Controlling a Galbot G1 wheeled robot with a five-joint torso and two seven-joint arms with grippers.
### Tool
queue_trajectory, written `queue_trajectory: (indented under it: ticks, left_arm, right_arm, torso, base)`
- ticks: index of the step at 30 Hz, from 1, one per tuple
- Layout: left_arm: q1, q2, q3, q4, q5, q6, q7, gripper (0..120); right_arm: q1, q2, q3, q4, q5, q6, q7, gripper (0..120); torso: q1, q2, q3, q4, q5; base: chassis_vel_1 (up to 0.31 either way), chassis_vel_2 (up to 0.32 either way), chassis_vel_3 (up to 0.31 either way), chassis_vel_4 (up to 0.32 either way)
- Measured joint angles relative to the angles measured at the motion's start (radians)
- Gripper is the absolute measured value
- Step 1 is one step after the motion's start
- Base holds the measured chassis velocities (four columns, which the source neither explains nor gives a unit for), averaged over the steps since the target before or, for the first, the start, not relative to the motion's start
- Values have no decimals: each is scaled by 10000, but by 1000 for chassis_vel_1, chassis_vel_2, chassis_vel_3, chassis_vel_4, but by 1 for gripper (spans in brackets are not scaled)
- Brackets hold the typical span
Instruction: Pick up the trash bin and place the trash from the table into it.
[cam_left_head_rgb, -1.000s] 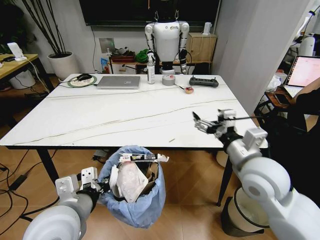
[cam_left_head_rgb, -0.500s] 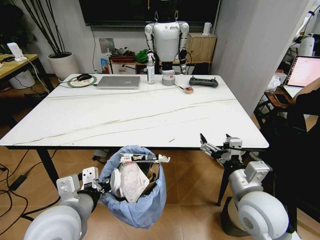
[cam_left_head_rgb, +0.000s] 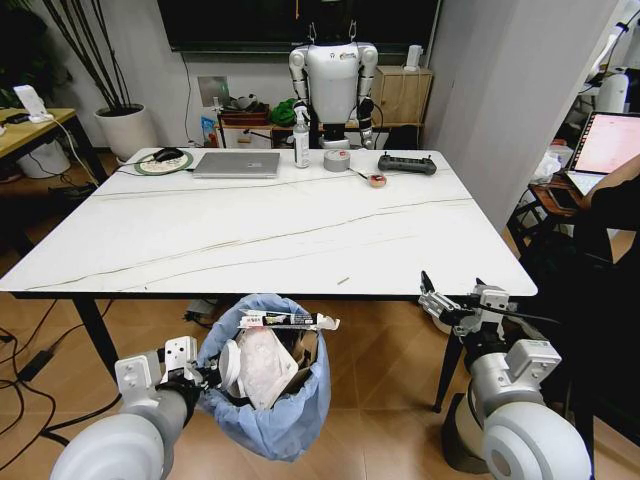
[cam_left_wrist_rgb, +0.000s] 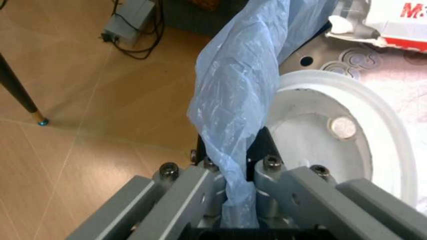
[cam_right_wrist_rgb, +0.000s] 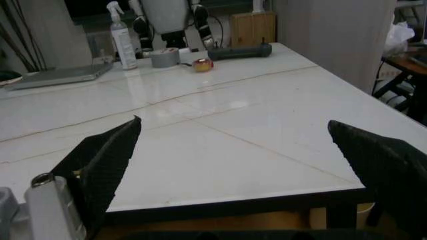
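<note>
A robot stands at the near edge of a large white marble-look desk (cam_left_head_rgb: 250, 240) with thin grey veins and slim black legs. Its left tool (cam_left_head_rgb: 200, 378) hangs low, below the desk's front edge, clenched on the rim of the trash bin (cam_left_head_rgb: 268, 375). The left wrist view shows the fingers (cam_left_wrist_rgb: 200, 182) pinching a fold of the bin's crinkly light-blue plastic bag (cam_left_wrist_rgb: 237, 105), with a round white plastic lid or tub in the trash just beside them. The bin looks lifted off the wooden floor and sits just under the desk's near edge, probably so that litter can be dropped or swept straight in.

The trash (cam_left_head_rgb: 265, 355) is already inside the bin: crumpled white paper or plastic, a piece of brown cardboard, and a flat wrapper lying across the top. Only one tiny scrap (cam_left_head_rgb: 343, 281) lies on the desk near the front edge, so the clearing looks almost finished.

The right tool (cam_left_head_rgb: 452, 302) is at the desk's front right corner, level with or just below the edge, its two black fingers (cam_right_wrist_rgb: 100, 160) spread wide and holding nothing.

At the far end of the desk, well apart from the work, sit a closed laptop (cam_left_head_rgb: 237, 163), a spray bottle (cam_left_head_rgb: 302, 138), a tape roll (cam_left_head_rgb: 337, 159) and a dark handheld device (cam_left_head_rgb: 407, 164).
</note>
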Motion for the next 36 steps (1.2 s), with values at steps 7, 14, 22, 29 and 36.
queue_trajectory:
  ticks: [7,14,22,29,36]
  left_arm:
    - [235,28,9,0,74,0,4,0]
    - [290,150,98,0,332,0,25,0]
    - [168,213,107,0,330,0,94,0]
    - [141,178,76,0,1018,0,605,0]
    - [225,79,-11,0,1130,0,657,0]
  right_arm:
    - [-217,140,7,209,-32,-33,0,100]
    - [-444,334,-97,266,-185,-26,-1,100]
    - [-502,414,-103,198,-260,34,-7,100]
    - [-523,429,-97,114,-263,79,-7,100]
    - [-522,476,-17,-95,-474,220,8,100]
  torso:
    - [-8,-12,-5,1,1]
    - [-206,-465,-256,1,0]
    - [-396,-880,-478,1,0]
    - [-516,-1172,-650,0,1]
    - [-674,-1544,-867,1,1]
  base:
    - [0,0,0,0]
    - [0,0,0,0]
    - [0,0,0,0]
    - [0,0,0,0]
    - [0,0,0,0]
